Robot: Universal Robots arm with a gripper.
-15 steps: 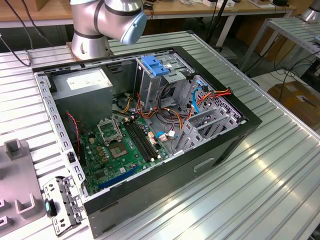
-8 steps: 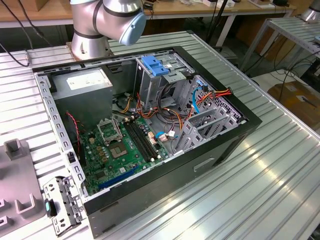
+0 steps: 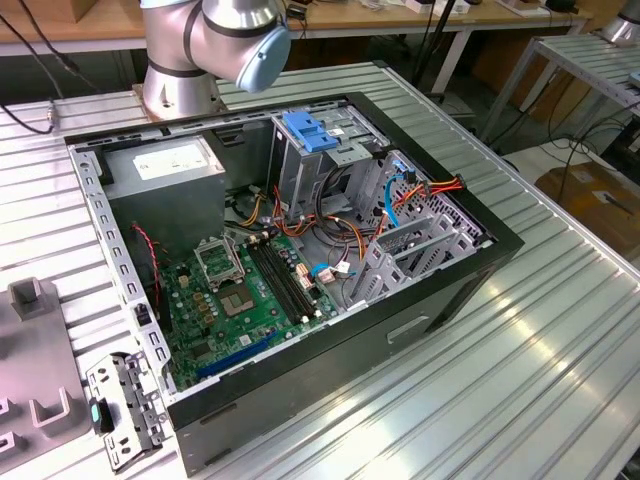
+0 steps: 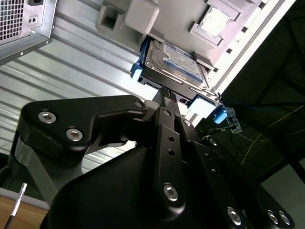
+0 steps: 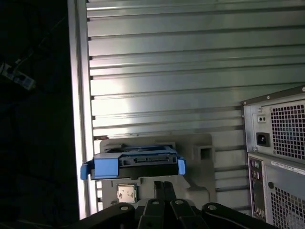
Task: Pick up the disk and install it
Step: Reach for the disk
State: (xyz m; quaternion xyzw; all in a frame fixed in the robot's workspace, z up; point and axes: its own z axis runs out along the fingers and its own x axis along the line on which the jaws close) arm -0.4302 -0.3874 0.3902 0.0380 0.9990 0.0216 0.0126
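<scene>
The disk (image 4: 175, 58) stands on edge in a grey moulded holder (image 4: 142, 13) on the ribbed aluminium tabletop (image 4: 71, 64). Its white label with the blue band faces sideways, and a blue plastic frame runs along its edges. In the first wrist view the disk (image 5: 143, 161) shows edge-on, with blue tabs sticking out at both ends, seated in the same holder (image 5: 201, 153) close to the tabletop's (image 5: 167, 71) edge rail. A small square silver chip (image 5: 126, 193) sits in a recess of the holder just beside the disk.

The pincer (image 4: 164, 94) is narrow. Its black fingers are drawn close together with nothing between them, and their tips point at the middle of the disk's near edge. Whether the tips touch that edge I cannot tell. The first wrist view shows the pincer (image 5: 163, 184) the same way, with its tips just short of the disk.

In the exterior view an open computer case (image 3: 420, 310) rests on the tabletop (image 3: 530, 360). Inside it are a green motherboard (image 3: 240, 290), a grey power supply (image 3: 165, 165) with a white sticker, and a drive cage with a blue latch (image 3: 305, 130). The arm's base (image 3: 180, 70) stands beyond the case. The case's rear panel (image 5: 276, 143), with its vent grilles, stands near the holder.
</scene>
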